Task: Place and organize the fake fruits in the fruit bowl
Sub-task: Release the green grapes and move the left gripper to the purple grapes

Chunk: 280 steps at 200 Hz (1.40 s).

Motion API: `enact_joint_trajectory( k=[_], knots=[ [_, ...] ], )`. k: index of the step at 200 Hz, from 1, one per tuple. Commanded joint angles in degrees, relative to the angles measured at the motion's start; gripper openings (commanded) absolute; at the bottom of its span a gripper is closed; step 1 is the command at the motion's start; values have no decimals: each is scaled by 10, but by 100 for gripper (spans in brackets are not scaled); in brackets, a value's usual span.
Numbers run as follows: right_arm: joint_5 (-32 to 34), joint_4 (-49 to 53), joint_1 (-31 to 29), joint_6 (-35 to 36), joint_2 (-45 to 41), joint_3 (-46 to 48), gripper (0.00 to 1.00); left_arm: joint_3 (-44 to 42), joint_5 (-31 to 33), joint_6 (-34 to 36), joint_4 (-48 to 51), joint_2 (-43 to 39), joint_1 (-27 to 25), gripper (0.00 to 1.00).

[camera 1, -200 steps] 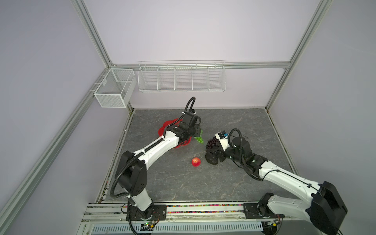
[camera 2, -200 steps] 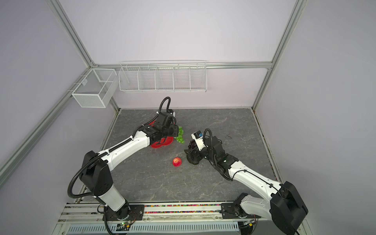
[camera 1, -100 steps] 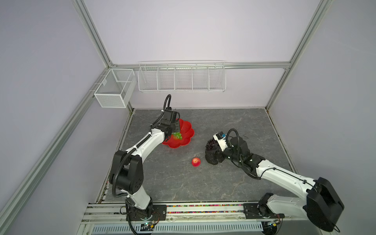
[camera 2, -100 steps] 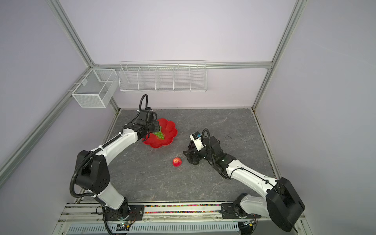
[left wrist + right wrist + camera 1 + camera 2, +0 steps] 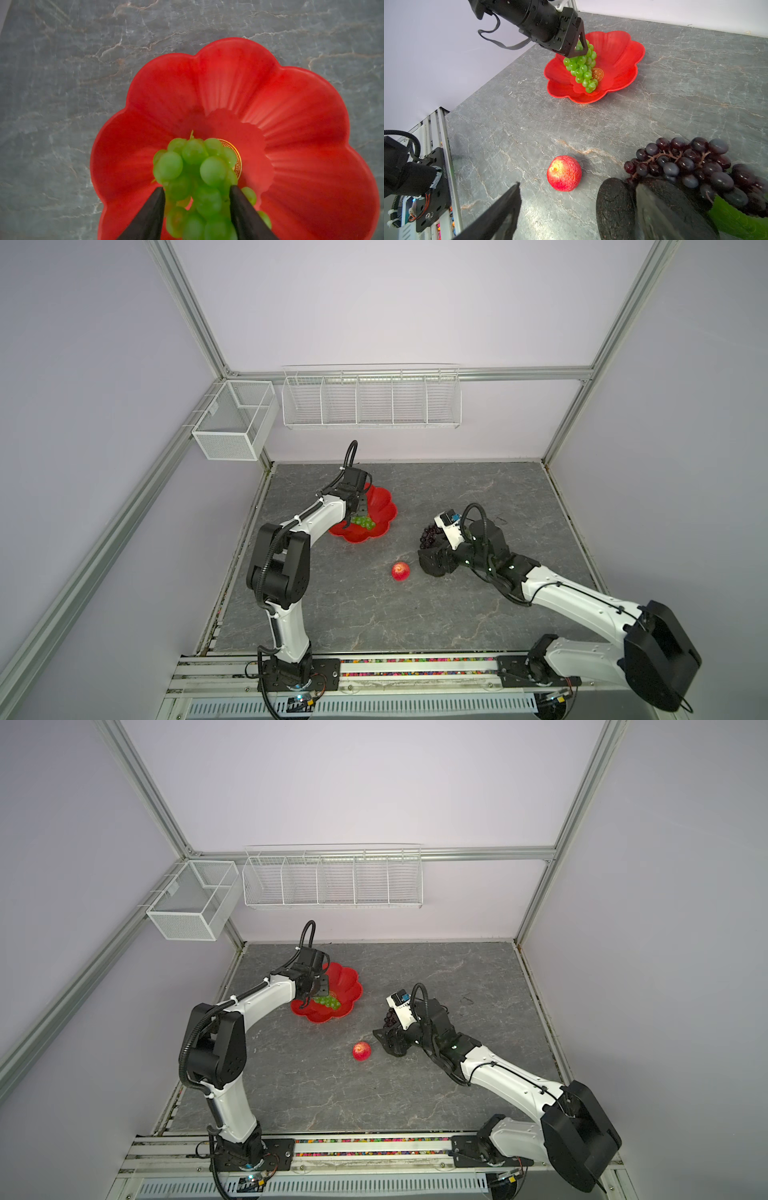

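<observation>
Left fingers [image 5: 149, 212] flank the top of the green fake grape bunch [image 5: 193, 178]; whether they pinch it I cannot tell. It hangs long axis down, tip inside the glossy red scalloped bowl [image 5: 291, 99]. Right fingers [image 5: 500, 209], spread wide, lie nearest the dark bumpy avocado.

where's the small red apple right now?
In both top views the small red apple lies on the grey marbled tabletop, in front of the scalloped red plastic bowl, with a dark bumpy avocado just right of it.
</observation>
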<state>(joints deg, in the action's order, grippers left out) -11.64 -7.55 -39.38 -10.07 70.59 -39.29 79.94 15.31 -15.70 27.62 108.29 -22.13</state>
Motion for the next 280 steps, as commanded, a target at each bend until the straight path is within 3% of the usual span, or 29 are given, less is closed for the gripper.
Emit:
enact_joint_trajectory(
  k=[1, 28, 51, 80, 104, 134, 153, 202, 280],
  knots=[
    [-1, -1, 2, 3, -5, -4, 88, 7, 23, -3, 11, -10, 3, 57],
    [25, 5, 4, -2, -8, -2, 88, -13, 14, -5, -1, -35, 3, 58],
    [47, 11, 27, -27, -8, 3, 88, -37, -30, -6, -16, -75, -2, 59],
    [40, 26, 65, -45, 5, 3, 88, -83, -190, -3, -77, -124, -6, 61],
    [62, 43, 92, -60, 5, 4, 88, -84, -257, -9, -85, -121, -42, 61],
    [58, 67, 139, -93, 6, 10, 88, -1, -248, 28, -21, -49, -127, 62],
    [40, 65, 166, -111, -6, 33, 88, 42, -247, 27, -18, 0, -156, 62],
    [28, 102, 189, -106, -69, 69, 88, 166, -296, 81, 30, 135, -183, 63],
    [17, 89, 194, -108, -98, 87, 88, 200, -312, 128, 51, 173, -210, 65]
  ],
)
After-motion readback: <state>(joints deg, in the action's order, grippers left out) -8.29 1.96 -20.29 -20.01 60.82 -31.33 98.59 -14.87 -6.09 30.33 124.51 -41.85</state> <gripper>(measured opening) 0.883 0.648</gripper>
